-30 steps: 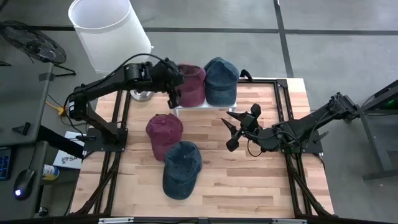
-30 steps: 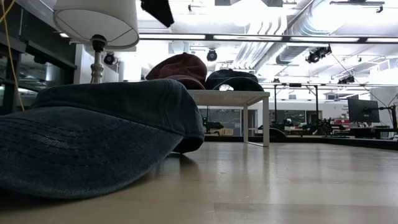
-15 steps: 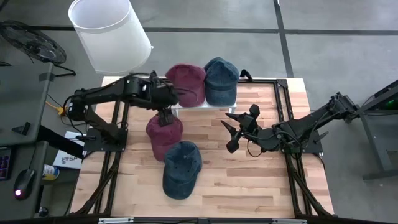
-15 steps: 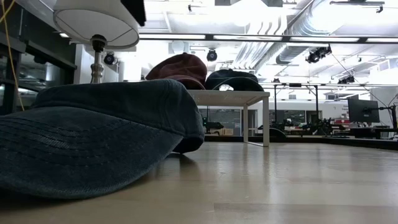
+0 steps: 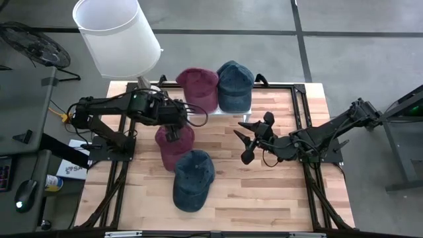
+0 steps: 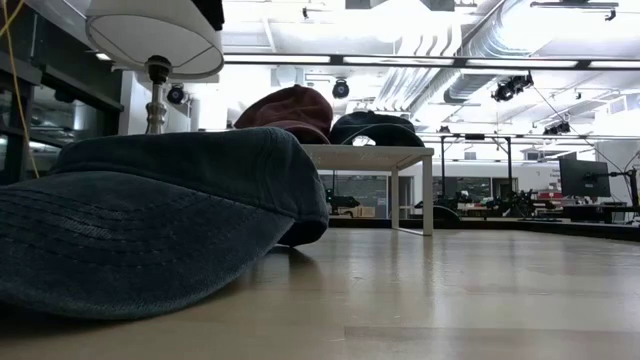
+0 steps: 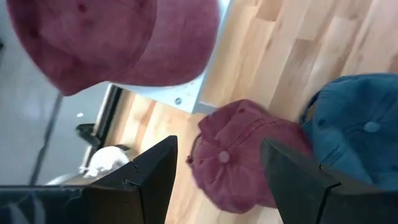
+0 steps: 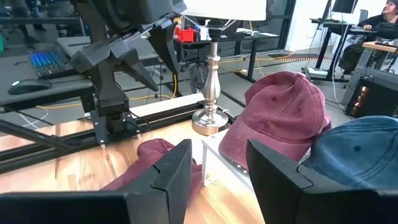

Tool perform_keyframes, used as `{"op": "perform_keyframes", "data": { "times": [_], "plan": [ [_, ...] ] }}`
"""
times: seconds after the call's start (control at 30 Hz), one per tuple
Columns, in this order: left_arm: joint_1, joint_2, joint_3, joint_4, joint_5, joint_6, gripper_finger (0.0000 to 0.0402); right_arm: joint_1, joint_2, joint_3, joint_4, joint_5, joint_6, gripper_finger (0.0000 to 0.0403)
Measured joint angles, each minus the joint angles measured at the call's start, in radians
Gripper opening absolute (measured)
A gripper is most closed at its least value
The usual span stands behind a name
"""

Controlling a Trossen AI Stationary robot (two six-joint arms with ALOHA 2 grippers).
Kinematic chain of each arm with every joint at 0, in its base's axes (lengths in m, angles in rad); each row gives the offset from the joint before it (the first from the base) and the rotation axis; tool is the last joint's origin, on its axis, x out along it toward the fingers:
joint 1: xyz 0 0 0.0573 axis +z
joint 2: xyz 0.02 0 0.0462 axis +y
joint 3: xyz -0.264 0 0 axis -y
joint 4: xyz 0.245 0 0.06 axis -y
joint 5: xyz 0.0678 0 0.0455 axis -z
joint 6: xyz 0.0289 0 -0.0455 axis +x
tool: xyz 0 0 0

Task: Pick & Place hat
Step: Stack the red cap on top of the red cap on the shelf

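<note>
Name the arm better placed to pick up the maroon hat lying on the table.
Left. Its tool hangs open right over the maroon hat, which shows between its fingers in the left wrist view. The right tool is open but off to the side.

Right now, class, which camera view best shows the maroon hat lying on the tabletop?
The left wrist view: the maroon hat sits unobstructed between the open left claw fingers. In the high view the arm overlaps it; the right wrist view shows part; the low view hides it.

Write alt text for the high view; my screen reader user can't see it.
The left gripper, fingers open, hovers over a maroon cloth cap on the wooden slat table, beside a blue denim cap. Two more caps, maroon and blue, sit on a small white stand. The right gripper waits open.
</note>
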Motion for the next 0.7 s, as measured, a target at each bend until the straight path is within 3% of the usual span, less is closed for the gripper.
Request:
{"op": "perform_keyframes", "data": {
  "times": [0.13,0.37,0.57,0.7],
  "plan": [
    [0.0,-0.001,-0.019,0.083,0.061,-0.006,0.0224,0.0,0.0,0.0,-0.008,-0.012,-0.001,0.0145],
    [0.0,-0.031,-0.231,0.33,0.23,0.028,0.0224,0.0,0.0,0.0,-0.02,-0.031,0.003,0.0145],
    [0.003,-0.158,-0.468,0.452,0.248,-0.038,0.0224,0.0,0.0,0.0,-0.044,-0.038,0.03,0.0147],
    [0.003,-0.301,-0.638,0.539,0.199,-0.11,0.0224,0.0,0.0,0.0,-0.06,-0.046,0.039,0.0145]
  ]
}}
